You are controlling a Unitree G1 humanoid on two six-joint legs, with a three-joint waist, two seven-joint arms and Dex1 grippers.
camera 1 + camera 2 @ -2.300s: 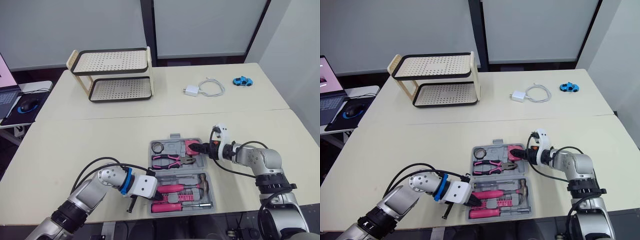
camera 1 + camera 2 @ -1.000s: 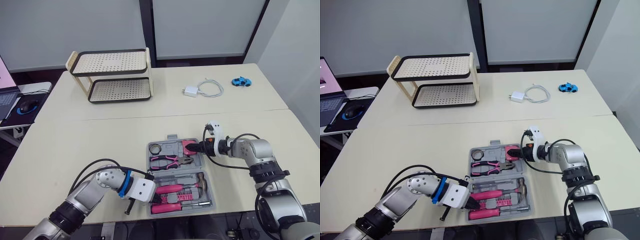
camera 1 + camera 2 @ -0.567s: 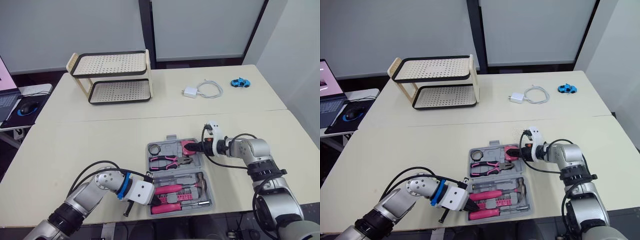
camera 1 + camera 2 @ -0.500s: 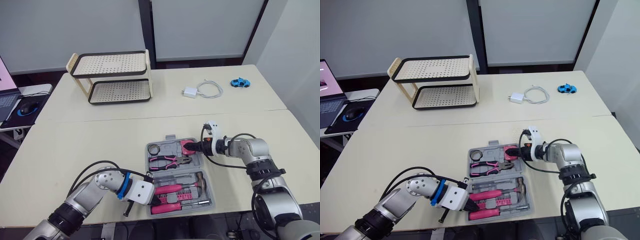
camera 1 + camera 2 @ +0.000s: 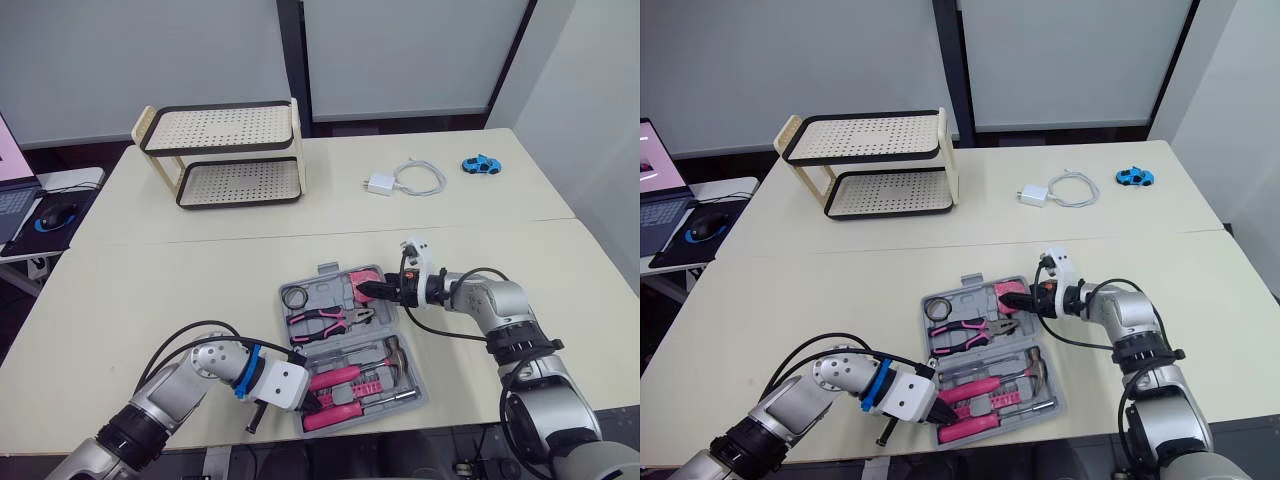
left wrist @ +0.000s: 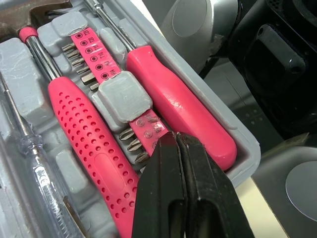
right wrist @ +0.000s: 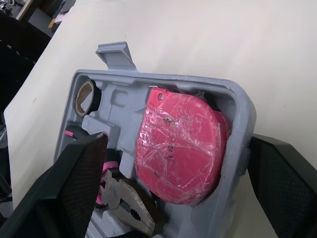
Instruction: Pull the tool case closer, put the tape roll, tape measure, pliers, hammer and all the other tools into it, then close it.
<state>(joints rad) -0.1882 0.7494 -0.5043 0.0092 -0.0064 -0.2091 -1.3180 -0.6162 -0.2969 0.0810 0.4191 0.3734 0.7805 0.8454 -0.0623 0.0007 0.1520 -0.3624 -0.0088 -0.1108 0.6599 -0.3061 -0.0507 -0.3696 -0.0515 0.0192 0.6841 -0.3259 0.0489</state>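
The left hand (image 6: 176, 144), fingers pressed together, pokes into the case (image 7: 124, 94) at its 7 o'clock corner, tip on the bit strip (image 6: 94, 54) between the pink hammer handle and a pink screwdriver. The open case lies at 6 o'clock on the tabletop (image 5: 150, 290), holding the tape roll (image 5: 293, 297) at 10, pliers (image 5: 330, 320) in the middle, hammer (image 5: 390, 352) at 4 and tape measure (image 7: 181, 144) at 1. The right hand (image 5: 368, 290) is spread across the 2 o'clock corner, its outer finger seemingly against the wall.
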